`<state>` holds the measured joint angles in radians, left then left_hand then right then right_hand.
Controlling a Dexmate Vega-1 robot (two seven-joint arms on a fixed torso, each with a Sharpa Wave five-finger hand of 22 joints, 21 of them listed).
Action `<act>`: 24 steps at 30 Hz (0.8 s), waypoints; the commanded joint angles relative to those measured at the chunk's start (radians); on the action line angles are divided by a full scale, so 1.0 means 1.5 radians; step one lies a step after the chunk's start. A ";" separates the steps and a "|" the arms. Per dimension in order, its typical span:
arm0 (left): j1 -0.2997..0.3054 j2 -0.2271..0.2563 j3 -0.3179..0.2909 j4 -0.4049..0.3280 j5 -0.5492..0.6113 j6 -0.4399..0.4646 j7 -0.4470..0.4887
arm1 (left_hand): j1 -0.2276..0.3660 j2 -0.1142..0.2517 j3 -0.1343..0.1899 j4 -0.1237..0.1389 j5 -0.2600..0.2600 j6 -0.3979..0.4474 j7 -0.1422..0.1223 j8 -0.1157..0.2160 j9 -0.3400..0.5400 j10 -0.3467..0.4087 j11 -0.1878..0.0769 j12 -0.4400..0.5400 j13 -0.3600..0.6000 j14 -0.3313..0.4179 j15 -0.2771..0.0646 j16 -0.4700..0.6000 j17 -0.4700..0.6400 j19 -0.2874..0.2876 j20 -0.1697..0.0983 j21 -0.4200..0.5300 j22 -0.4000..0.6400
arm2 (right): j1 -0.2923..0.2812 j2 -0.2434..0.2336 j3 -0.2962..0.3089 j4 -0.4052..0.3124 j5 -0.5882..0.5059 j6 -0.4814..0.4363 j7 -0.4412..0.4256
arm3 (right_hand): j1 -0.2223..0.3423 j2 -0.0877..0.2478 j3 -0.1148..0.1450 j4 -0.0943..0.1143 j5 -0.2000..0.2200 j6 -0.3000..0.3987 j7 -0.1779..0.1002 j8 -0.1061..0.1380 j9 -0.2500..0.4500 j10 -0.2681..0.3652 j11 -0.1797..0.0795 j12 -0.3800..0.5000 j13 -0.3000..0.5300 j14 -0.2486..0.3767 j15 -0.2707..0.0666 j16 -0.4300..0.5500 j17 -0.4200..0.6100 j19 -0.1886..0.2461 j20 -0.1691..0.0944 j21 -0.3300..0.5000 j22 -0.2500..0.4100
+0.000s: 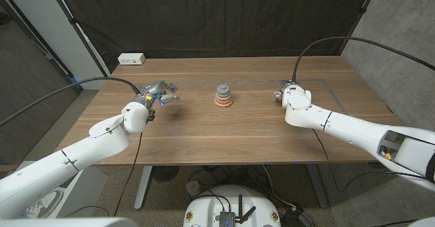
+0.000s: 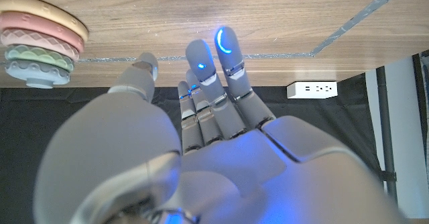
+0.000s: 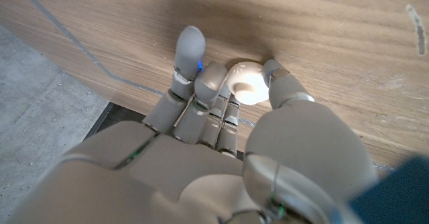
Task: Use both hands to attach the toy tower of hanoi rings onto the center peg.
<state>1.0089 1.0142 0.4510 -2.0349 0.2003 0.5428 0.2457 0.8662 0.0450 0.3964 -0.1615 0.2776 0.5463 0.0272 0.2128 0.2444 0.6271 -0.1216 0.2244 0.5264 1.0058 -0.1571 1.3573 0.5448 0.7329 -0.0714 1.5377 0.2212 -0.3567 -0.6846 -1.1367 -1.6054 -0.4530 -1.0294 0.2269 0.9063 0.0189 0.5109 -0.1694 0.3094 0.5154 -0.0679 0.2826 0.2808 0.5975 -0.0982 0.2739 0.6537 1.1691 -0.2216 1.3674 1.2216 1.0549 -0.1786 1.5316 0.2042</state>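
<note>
The ring stack (image 1: 223, 96) stands at the table's middle: yellow and pink rings at the base, green and grey ones above, and a grey top. It also shows in the left wrist view (image 2: 37, 39). My left hand (image 1: 158, 93) hovers to the left of the stack with its fingers (image 2: 224, 46) stretched out and apart, holding nothing. My right hand (image 1: 289, 92) is down at the table to the right of the stack. There it pinches a small cream ring (image 3: 244, 83) between thumb and fingers, right at the wood surface.
A white power strip (image 1: 131, 59) lies at the back left corner and also shows in the left wrist view (image 2: 312, 88). A thin tape line (image 1: 326, 81) marks a rectangle on the wooden table (image 1: 217, 135). A black curtain hangs behind.
</note>
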 commanded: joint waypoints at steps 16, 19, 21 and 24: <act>-0.002 0.005 -0.001 -0.006 0.000 0.006 -0.002 | -0.008 0.001 0.009 -0.002 0.003 0.006 0.000 -0.002 0.002 0.003 0.000 0.000 0.003 0.004 -0.042 0.000 0.004 0.001 -0.089 -0.001 0.001 | -0.027 -0.027 0.039 -0.053 0.024 0.019 -0.040 | 0.018 0.013 0.014 0.003 0.003 0.038 0.012 0.015 0.004 0.089 -0.021 -0.005 0.001 0.020 0.001 0.014 0.000 0.025 -0.029 0.000 0.008; -0.002 0.006 -0.002 -0.007 0.001 0.006 -0.001 | -0.008 0.000 0.010 -0.002 0.003 0.006 -0.001 -0.002 0.002 0.003 0.000 0.000 0.003 0.004 -0.042 0.000 0.004 0.002 -0.089 -0.001 0.000 | -0.028 -0.030 0.040 -0.061 0.021 0.017 -0.040 | 0.019 0.013 0.015 0.003 0.003 0.039 0.012 0.015 0.004 0.090 -0.021 -0.005 0.002 0.022 0.001 0.016 0.002 0.027 -0.029 0.001 0.009; 0.000 0.006 -0.004 -0.008 0.000 0.005 0.001 | -0.009 0.000 0.011 -0.002 0.003 0.006 0.000 -0.003 0.003 0.003 0.001 -0.001 0.003 0.003 -0.042 -0.001 0.003 0.001 -0.089 -0.002 0.000 | -0.029 -0.036 0.040 -0.074 0.016 0.015 -0.041 | 0.019 0.013 0.016 0.003 0.002 0.041 0.013 0.016 0.004 0.092 -0.021 -0.006 0.003 0.022 0.001 0.016 0.001 0.026 -0.029 -0.001 0.008; 0.001 0.007 -0.004 -0.010 0.002 0.007 0.002 | -0.009 0.000 0.012 -0.003 0.003 0.006 0.000 -0.003 0.003 0.003 0.000 -0.001 0.002 0.003 -0.042 -0.001 0.003 0.002 -0.089 0.000 0.001 | -0.031 -0.043 0.041 -0.089 0.011 0.012 -0.042 | 0.019 0.014 0.017 0.004 0.002 0.045 0.011 0.019 0.006 0.096 -0.021 -0.006 0.004 0.023 0.001 0.018 0.001 0.027 -0.029 -0.002 0.008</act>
<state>1.0073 1.0214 0.4492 -2.0438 0.2004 0.5518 0.2452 0.8581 0.0448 0.4044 -0.1642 0.2776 0.5481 0.0251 0.2128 0.2442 0.6273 -0.1212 0.2244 0.5263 1.0057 -0.1572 1.3573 0.5466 0.7328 -0.0714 1.5377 0.2195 -0.3917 -0.7204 -1.0887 -1.6745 -0.4177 -1.0022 0.1763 0.9232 0.0357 0.5231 -0.1655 0.3056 0.5669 -0.0481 0.3004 0.2842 0.6154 -0.0804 0.2630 0.6553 1.1954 -0.2240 1.3882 1.2201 1.0854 -0.1948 1.5315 0.2120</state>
